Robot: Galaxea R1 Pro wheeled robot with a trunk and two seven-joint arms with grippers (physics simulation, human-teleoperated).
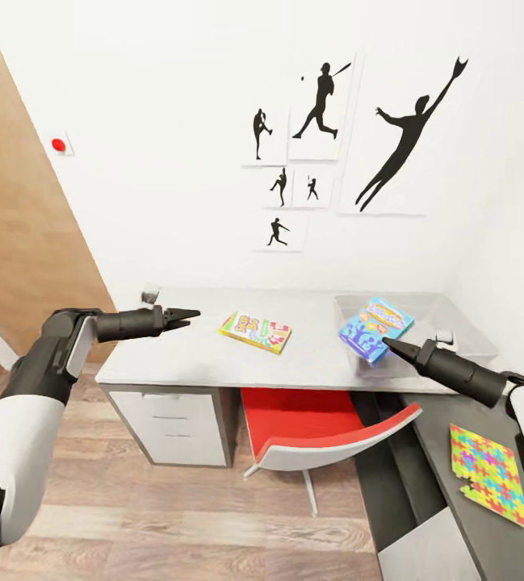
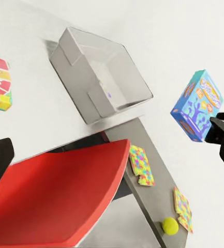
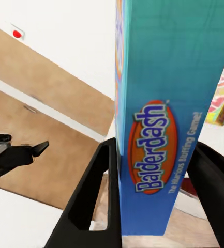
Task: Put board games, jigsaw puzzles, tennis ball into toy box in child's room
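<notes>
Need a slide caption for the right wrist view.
Right tool clamps the blue Balderdash board game upright between its fingers.

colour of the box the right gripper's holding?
Blue board game, with a red-orange Balderdash logo on its edge. Clearest in the right wrist view.

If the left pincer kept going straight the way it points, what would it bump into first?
Probably the blue game box held up by the right pincer. The left pincer points across the desk, passing above the yellow game box, though depth is hard to judge.
</notes>
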